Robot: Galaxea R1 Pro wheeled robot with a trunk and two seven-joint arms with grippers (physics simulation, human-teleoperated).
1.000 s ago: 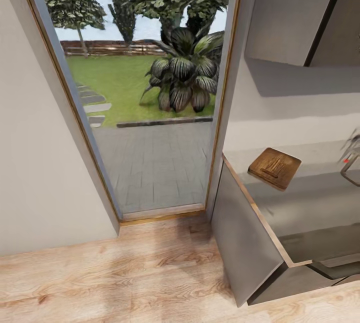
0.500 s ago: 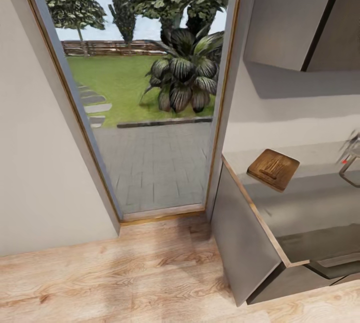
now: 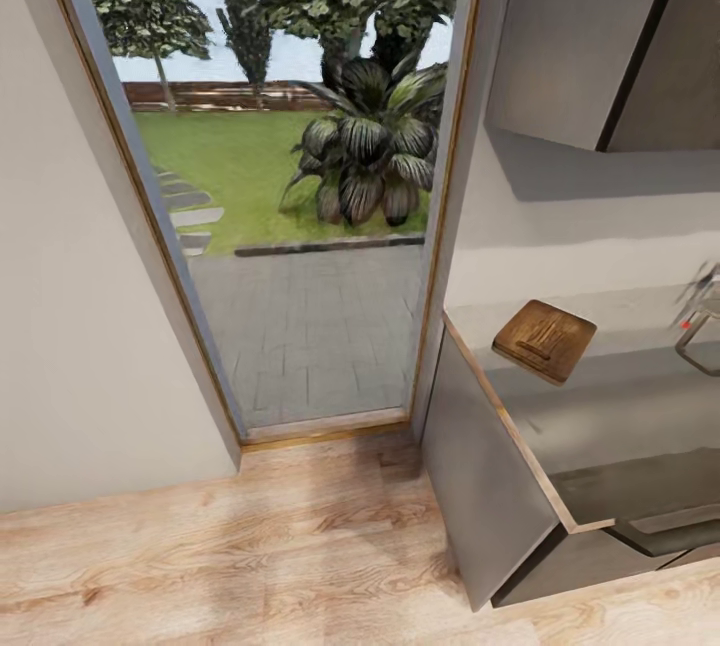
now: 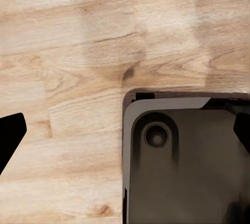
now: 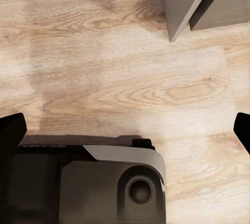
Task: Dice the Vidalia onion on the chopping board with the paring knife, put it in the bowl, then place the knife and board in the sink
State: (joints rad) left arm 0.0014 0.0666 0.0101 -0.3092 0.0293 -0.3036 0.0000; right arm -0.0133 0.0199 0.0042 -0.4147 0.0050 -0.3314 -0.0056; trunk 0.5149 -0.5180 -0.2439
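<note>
- My left fingers [image 4: 125, 140] are showing as dark tips at the two edges of the left wrist view, spread wide and grasping nothing; below them I am seeing the wood floor [image 4: 78, 41] and a corner of my own dark base [image 4: 182, 172].
- My right fingers [image 5: 125, 130] are likewise released, tips far apart, with nothing between them; beyond them lie the floor and the foot of a grey cabinet [image 5: 182, 0].
- Both arms are hanging low with the fingers pointing down at the floor, tucked for travel rather than reaching.
- Over the last second the whole head picture has been sliding a little: the bench end and upper cabinet have shifted slightly leftward, so I judge the base or head is turning toward the kitchen run, not that the things moved.
- That means I am still approaching; no step of the task has begun.
- Well ahead of and above the fingers, the chopping board [image 3: 545, 338] is lying on the bench [image 3: 600, 406], near its end by the glass door [image 3: 300, 226].
- Farther along, at the head view's right edge, the sink [image 3: 702, 354] and its tap with a red knob [image 3: 700, 296] are just coming in; I cannot make out the onion, knife or bowl.
</note>
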